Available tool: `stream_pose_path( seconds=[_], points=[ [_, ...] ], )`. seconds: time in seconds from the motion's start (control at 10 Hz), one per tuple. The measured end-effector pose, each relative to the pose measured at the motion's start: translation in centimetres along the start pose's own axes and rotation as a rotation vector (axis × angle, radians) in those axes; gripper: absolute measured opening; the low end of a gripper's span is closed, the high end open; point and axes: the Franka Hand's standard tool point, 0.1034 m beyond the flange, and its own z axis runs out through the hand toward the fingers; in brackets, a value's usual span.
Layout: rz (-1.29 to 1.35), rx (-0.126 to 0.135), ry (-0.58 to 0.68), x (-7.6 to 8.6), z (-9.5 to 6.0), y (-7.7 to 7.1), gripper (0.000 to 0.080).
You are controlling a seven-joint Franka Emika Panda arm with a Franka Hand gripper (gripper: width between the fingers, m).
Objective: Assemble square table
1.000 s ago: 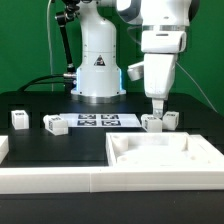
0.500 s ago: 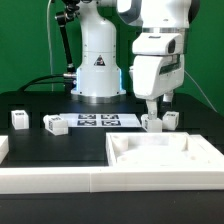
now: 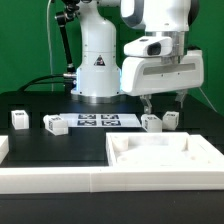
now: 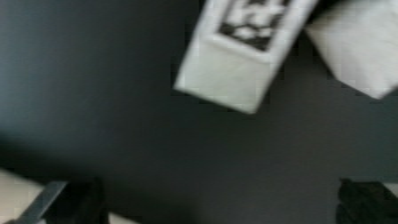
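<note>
Above two legs: our gripper point(image 3: 166, 102) hangs over the first leg point(image 3: 152, 123) and the second leg point(image 3: 172, 120). It does not touch them.
Hand: the fingers are spread wide apart and hold nothing. Only bare black table point(image 4: 107, 110) shows between the fingertips point(image 4: 71, 200).
Why so wide: we think the wide gap is there so the fingers can go down on both sides of a leg.
Why these legs: they lie side by side, just behind the table top point(image 3: 165, 152). We think they are the easiest to carry over.
Table top: it lies flat with its raised rim up, just behind the border wall point(image 3: 50, 180).
Other legs: one leg point(image 3: 54, 124) lies beside the marker board point(image 3: 97, 121). A far leg point(image 3: 19, 120) lies well apart, at the exterior view's left.
Which way it points: in the wrist view a tagged leg point(image 4: 237, 52) lies flat on its long side, tag facing up. We cannot tell which of the pair it is.
Long side: it runs slanted to the line between our fingertips, not square to it.
Next, we think: turn the hand to match the leg, then go down.
</note>
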Motion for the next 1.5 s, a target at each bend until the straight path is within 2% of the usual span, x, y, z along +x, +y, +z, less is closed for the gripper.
stream_pose_path(
  seconds=[0.1, 0.5, 0.7, 1.0, 1.5],
  points=[
    [0.039, 0.005, -0.004, -0.3, 0.2, -0.4, 0.0649],
    [0.324, 0.027, -0.003, -0.2, 0.2, -0.6, 0.0649],
    [0.577, 0.045, -0.006, -1.2, 0.4, -0.5, 0.0649],
    [0.796, 0.061, -0.017, -1.3, 0.6, -1.4, 0.0649],
    [0.837, 0.065, -0.029, -1.8, 1.1, -1.7, 0.0649]
  ],
)
